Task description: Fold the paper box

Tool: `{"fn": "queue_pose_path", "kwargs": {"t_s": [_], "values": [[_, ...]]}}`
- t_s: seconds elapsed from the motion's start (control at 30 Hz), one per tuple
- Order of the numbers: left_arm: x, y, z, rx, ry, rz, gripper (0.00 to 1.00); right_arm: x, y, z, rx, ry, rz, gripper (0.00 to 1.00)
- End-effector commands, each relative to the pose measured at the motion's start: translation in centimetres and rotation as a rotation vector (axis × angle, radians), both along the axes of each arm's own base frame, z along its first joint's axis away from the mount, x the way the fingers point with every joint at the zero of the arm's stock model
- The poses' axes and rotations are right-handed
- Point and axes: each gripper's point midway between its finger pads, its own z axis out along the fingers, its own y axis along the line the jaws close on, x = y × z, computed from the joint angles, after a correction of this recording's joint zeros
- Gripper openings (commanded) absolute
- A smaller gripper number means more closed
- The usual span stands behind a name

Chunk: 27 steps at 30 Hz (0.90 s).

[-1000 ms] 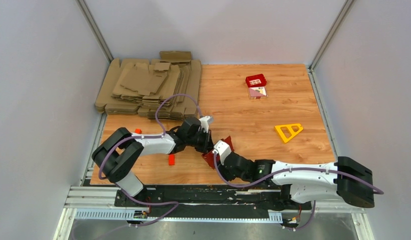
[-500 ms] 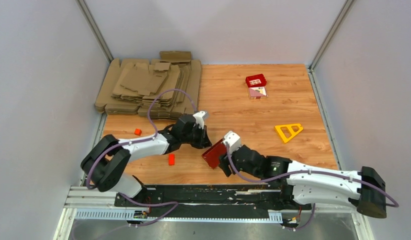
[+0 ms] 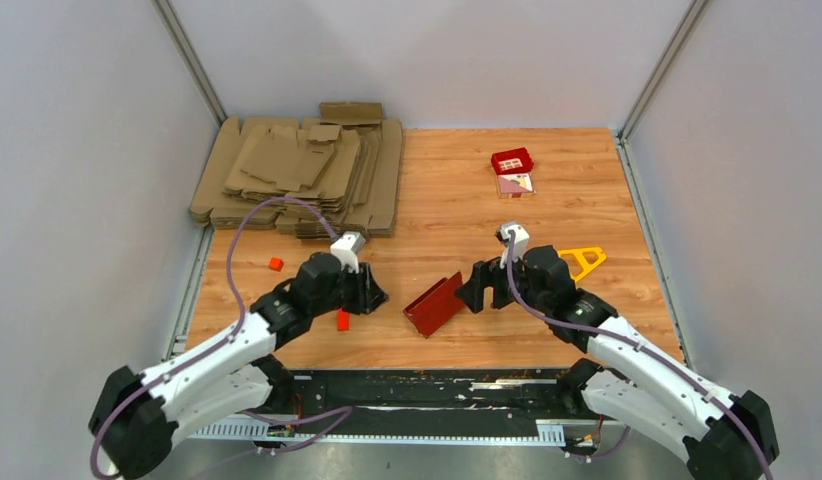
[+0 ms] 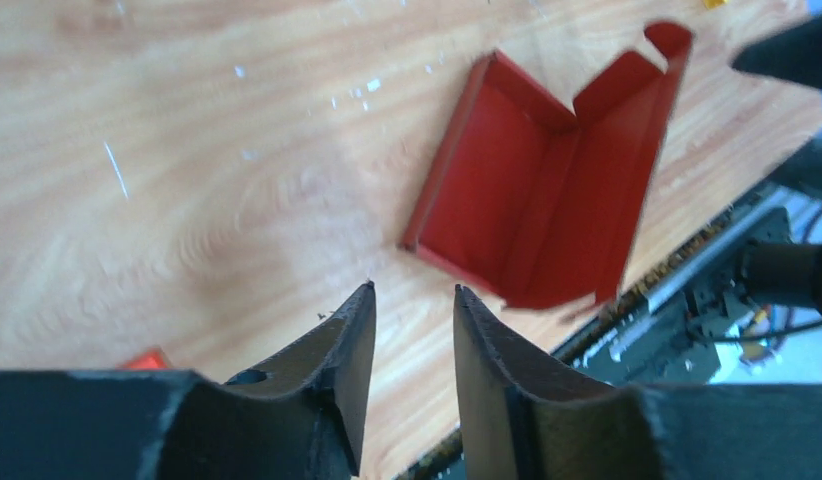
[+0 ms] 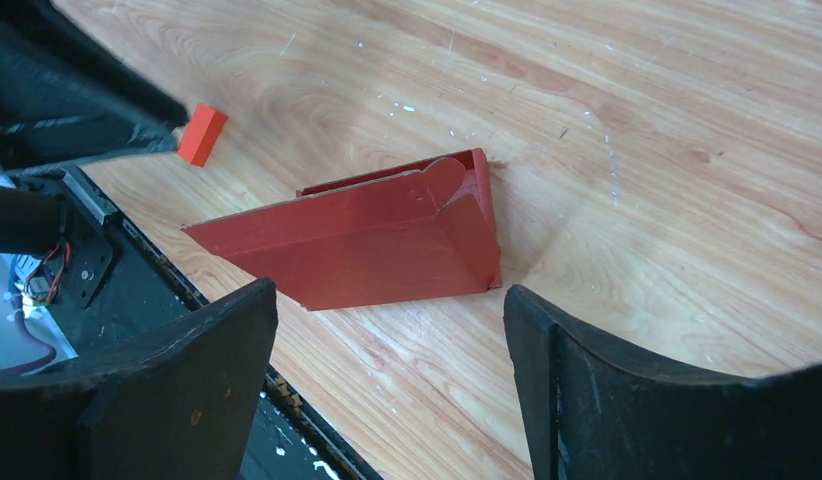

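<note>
You're looking at the bright red thin-card paper box (image 3: 434, 304), lying partly folded near the near edge of the wood-grain table (image 3: 457, 190), roughly midway along it. It's sitting between your two arms, and nothing is touching it. Your left gripper (image 4: 412, 300) is hovering just beside it, jaws parted by a narrow gap and pinching nothing. Your right gripper (image 5: 385, 292) is facing it from the other side, spread wide and empty.

I'm judging this card as very light and springy. The creases will probably try to reopen, and the box will likely skate on the smooth top if you're pushing from one side only. I'd be pinching a raised panel or the rounded end flap near its crease while the other arm is pinning the flat base. Go gently, since thin card dents.

The surface is showing small white flecks. A small orange-red block (image 3: 342, 320) is lying just beside the left gripper. Flat brown cardboard sheets (image 3: 297, 175) are filling the far left corner, a small red tile (image 3: 512, 160) is sitting toward the far right corner, and a yellow triangular frame (image 3: 585, 258) is lying near the right edge. Grey walls (image 3: 417, 60) are closing in around you.
</note>
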Motion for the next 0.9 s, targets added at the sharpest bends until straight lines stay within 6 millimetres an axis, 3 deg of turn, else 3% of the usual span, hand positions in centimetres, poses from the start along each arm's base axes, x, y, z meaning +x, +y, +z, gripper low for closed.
{"fn": "queue_pose_path", "kwargs": {"t_s": [0.0, 0.13, 0.37, 0.6, 0.77, 0.87], "values": [[-4.1, -0.2, 1.5, -0.154, 0.018, -0.044, 0.44, 0.3, 2.1, 1.1, 0.138, -0.033, 0.116, 0.86], [-6.9, -1.2, 3.8, -0.262, -0.056, -0.121, 0.51, 1.6, 2.4, 0.3, 0.131, -0.027, 0.103, 0.96], [-8.9, -4.8, 3.5, -0.312, -0.074, -0.161, 0.62, 3.1, 3.3, -0.1, 0.139, 0.007, 0.084, 1.0], [-7.5, -8.1, 1.5, -0.223, -0.014, -0.056, 0.73, 3.8, 3.3, -0.5, 0.121, 0.027, 0.056, 0.99], [-5.9, -8.5, 1.6, -0.212, -0.036, 0.018, 0.69, 4.1, 3.5, -0.6, 0.121, 0.053, 0.043, 0.97], [-5.5, -8.7, 1.9, -0.216, -0.045, 0.03, 0.6, 4.0, 3.9, -0.7, 0.122, 0.082, 0.055, 0.93]]}}
